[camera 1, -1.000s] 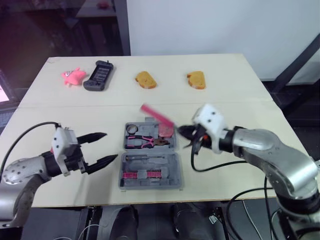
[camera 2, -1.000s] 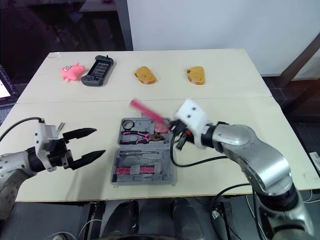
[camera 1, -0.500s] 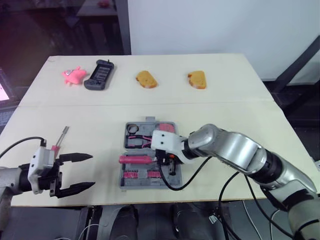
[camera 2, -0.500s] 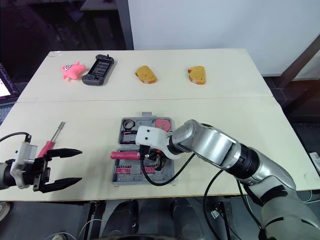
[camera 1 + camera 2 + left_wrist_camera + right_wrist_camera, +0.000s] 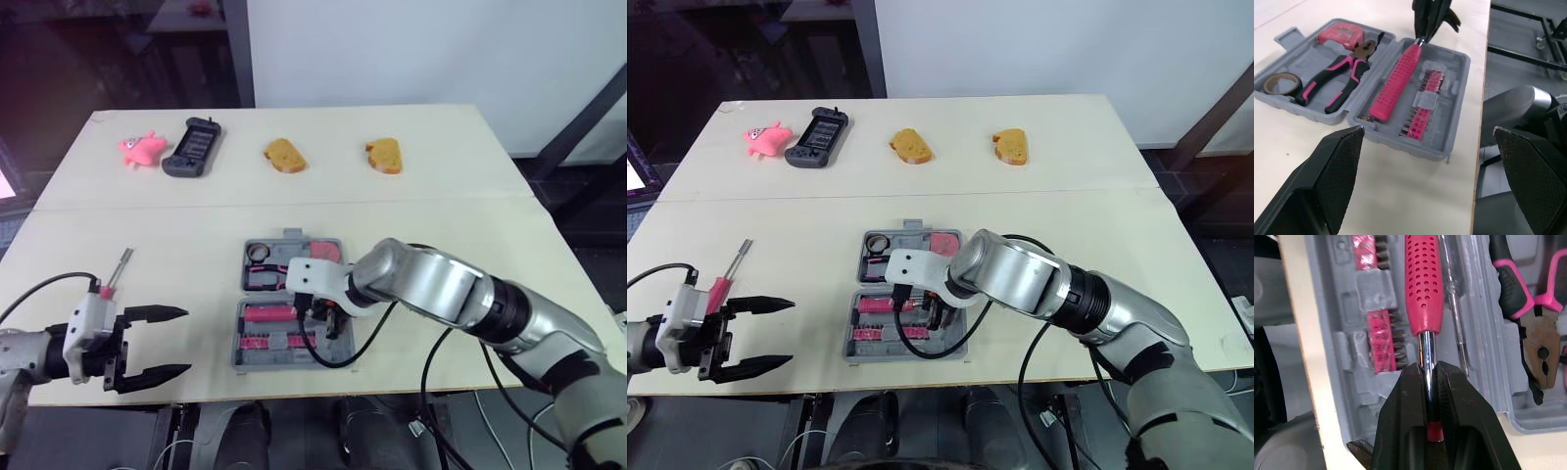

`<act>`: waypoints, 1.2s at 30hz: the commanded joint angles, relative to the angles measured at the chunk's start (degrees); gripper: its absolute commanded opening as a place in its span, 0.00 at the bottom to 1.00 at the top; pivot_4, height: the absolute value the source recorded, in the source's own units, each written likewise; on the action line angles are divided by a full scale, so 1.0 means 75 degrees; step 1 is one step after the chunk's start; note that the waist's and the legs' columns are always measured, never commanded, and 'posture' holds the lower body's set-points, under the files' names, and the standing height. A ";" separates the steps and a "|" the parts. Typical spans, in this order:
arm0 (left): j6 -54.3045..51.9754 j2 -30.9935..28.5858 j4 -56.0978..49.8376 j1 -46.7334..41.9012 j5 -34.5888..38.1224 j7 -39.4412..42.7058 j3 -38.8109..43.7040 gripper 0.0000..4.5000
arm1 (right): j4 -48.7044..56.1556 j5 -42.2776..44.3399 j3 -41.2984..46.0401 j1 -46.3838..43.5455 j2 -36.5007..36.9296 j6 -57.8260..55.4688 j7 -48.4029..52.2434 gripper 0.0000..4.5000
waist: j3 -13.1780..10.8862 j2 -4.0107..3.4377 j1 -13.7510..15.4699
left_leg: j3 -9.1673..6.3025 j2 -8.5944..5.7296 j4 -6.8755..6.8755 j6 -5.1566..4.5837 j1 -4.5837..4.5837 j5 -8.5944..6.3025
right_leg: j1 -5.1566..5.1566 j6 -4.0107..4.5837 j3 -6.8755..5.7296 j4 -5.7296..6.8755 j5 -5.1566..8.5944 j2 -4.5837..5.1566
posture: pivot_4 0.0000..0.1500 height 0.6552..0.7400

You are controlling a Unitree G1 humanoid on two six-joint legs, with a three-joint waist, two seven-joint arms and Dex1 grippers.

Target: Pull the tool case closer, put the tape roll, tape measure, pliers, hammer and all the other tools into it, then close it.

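A: What do I log across the upper part of the frame?

B: Left to right, I read four items. Upper left: a pink plush toy (image 5: 143,148). Just beside it: a dark handheld game console (image 5: 192,148), lying flat. Upper centre: a bread slice (image 5: 285,155). Further right, well apart: a second bread slice (image 5: 385,155). All lie on the pale table (image 5: 460,186), above its seam.

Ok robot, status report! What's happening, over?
Right gripper shut on pink-handled tool by its metal shaft, handle lying in open tool case. Left gripper open, hovering near a screwdriver on the table. Right arm partly blocks the case.
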State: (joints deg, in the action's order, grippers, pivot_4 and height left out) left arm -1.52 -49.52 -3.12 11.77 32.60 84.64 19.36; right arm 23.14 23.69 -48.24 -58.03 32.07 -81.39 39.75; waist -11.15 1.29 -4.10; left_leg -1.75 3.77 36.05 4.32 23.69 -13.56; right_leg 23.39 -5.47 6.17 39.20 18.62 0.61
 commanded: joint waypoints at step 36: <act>0.0275 0.0095 -0.0345 0.0258 -0.0052 -0.0103 0.0068 1.00 | -0.1058 -0.0817 -0.0714 0.0008 -0.0935 0.0798 0.0025 0.01 | 0.0000 0.0000 -0.0210 | -0.0003 0.0003 -0.0005 0.0000 0.0000 0.0000 | 0.0006 -0.0001 -0.0001 0.0008 -0.0004 -0.0005 | 1.00 1.00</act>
State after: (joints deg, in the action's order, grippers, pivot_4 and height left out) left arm -0.56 -48.76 -4.33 13.33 31.93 83.74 19.11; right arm 14.30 18.31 -54.48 -57.44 25.87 -76.58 39.87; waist -11.15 1.29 -5.67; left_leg -1.77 3.79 36.01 4.32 23.69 -13.56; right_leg 23.44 -5.48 6.17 39.26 18.59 0.57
